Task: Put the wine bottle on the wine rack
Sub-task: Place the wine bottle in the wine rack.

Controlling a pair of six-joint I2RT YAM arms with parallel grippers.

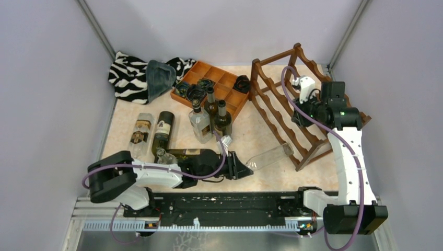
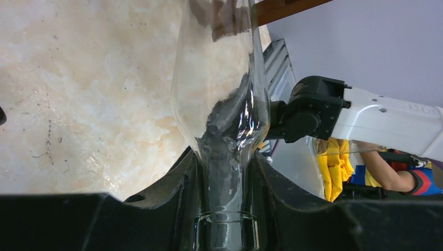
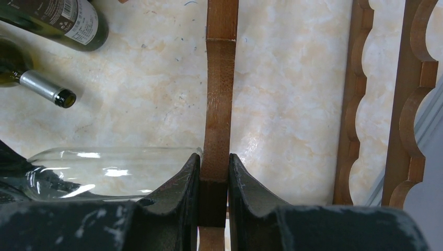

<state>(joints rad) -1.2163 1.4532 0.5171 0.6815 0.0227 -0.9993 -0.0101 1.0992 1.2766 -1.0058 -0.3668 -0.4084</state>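
the left claw (image 2: 225,175) clamps the neck of the clear glass wine bottle (image 1: 269,156), lower centre of the top view, base just beside the reddish-brown scalloped wooden wine rack (image 3: 219,78). the right claw (image 3: 214,172) pinches a rack rail. best: lift level, slide base-first into a scallop.

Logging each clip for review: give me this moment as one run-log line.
left gripper: shut on clear bottle neck | right gripper: shut on wine rack rail | bottle: base toward rack, not yet seated
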